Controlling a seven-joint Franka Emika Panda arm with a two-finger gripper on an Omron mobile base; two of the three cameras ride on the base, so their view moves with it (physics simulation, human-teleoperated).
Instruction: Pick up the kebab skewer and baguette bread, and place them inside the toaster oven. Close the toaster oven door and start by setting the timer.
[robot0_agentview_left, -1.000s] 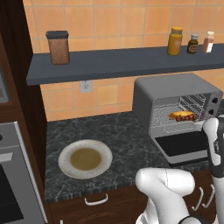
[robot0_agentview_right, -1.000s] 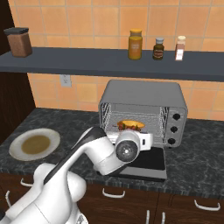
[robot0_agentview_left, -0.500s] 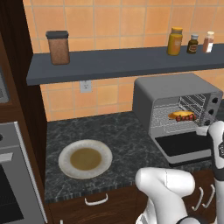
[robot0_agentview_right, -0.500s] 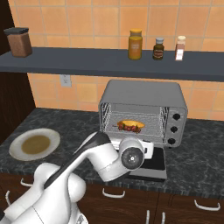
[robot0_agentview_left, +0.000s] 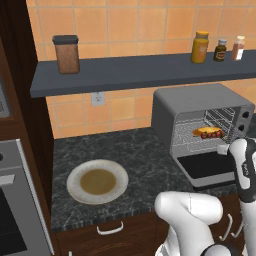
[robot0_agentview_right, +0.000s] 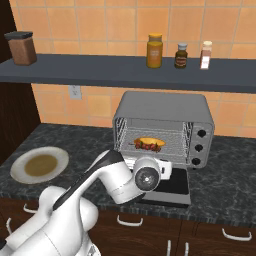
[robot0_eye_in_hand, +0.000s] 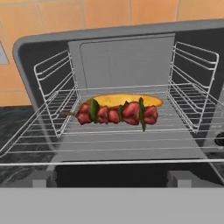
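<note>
Gripper has backed out of the cavity, fingers apart and empty, now above the lowered toaster oven door; kebab skewer lies on the rack, baguette bread just behind it, inside the toaster oven; loading looks done, next is closing the door, then the timer.

The white arm reaches forward, its gripper apparently wide open and holding nothing.
</note>
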